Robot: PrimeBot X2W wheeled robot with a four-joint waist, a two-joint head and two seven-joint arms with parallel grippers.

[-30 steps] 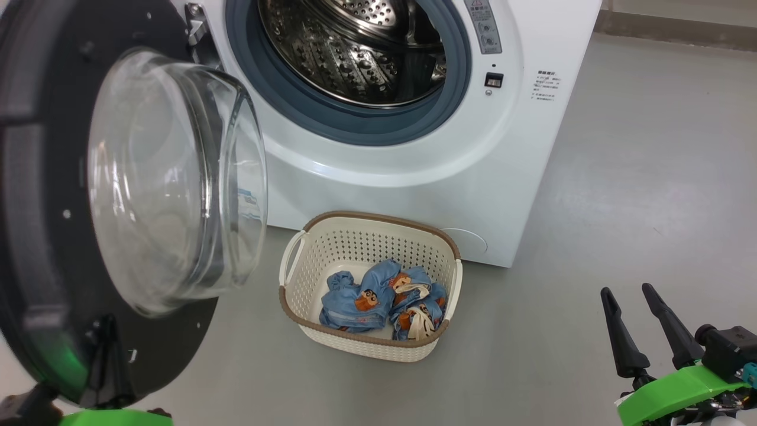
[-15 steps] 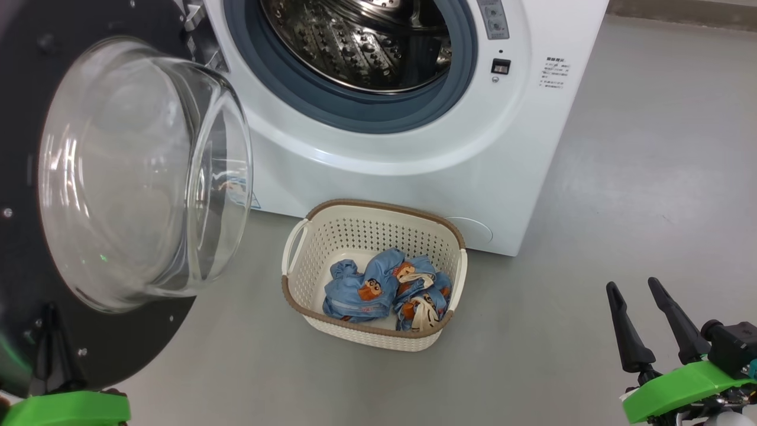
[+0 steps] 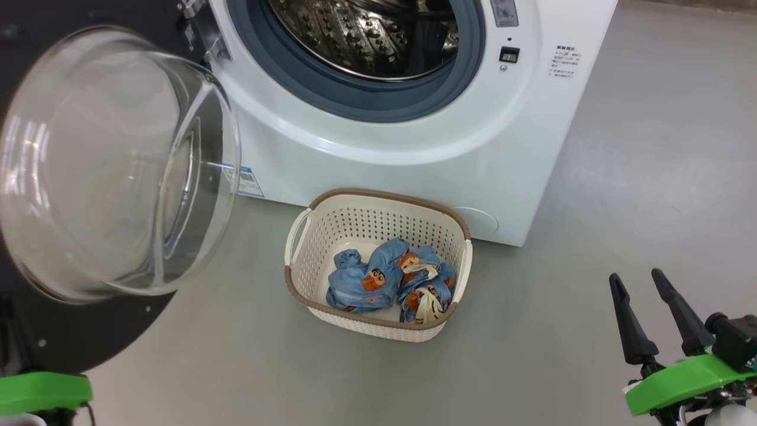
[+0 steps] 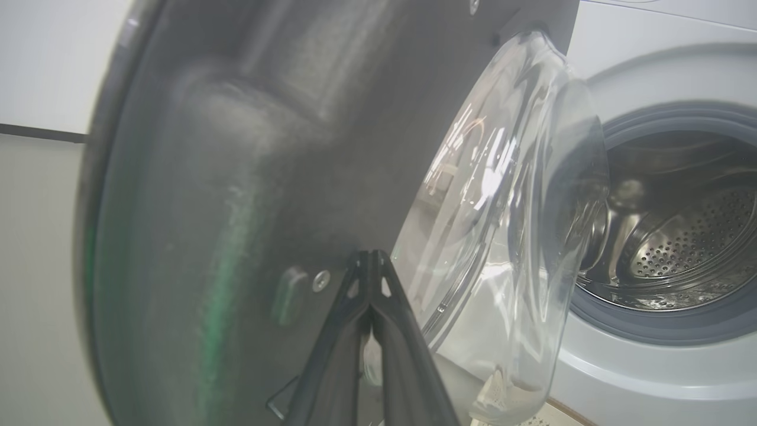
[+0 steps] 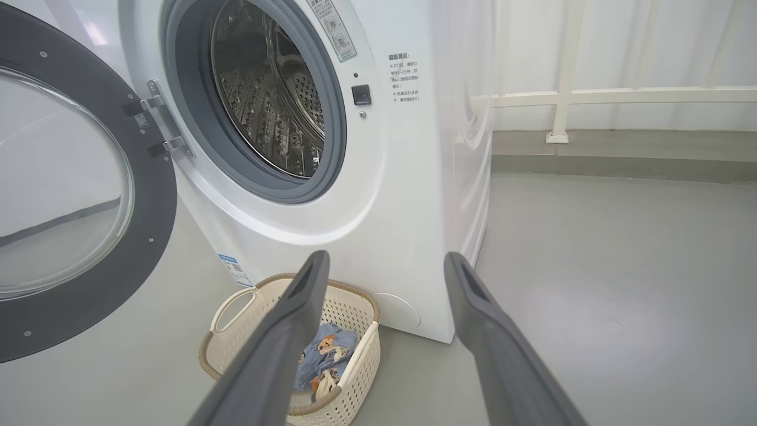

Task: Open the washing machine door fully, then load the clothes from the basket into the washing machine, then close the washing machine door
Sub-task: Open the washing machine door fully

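1. Grey, smooth floor (image 3: 591, 195) carries the big white boxy front-loading washing machine (image 3: 414, 154). Just in front of it sits the small cream perforated plastic basket with a brown rim (image 3: 378, 194), holding the light-blue printed clothes (image 3: 384, 281).
2. The step in hand, I judge, is swinging the large round black-rimmed door with a bulging clear glass centre (image 3: 112, 165) fully open.
3. The left claw (image 4: 369, 257) is closed and empty, its tips seemingly touching the door's dark inner face. The right claw (image 3: 634, 274) is spread wide and empty, well apart from the basket.
4. To do it well, push far from the metal hinge (image 3: 198, 29) and follow the door's arc.
5. The door stands upright, its glass bulge pointing to the robot's right. Being round, it has no long axis.
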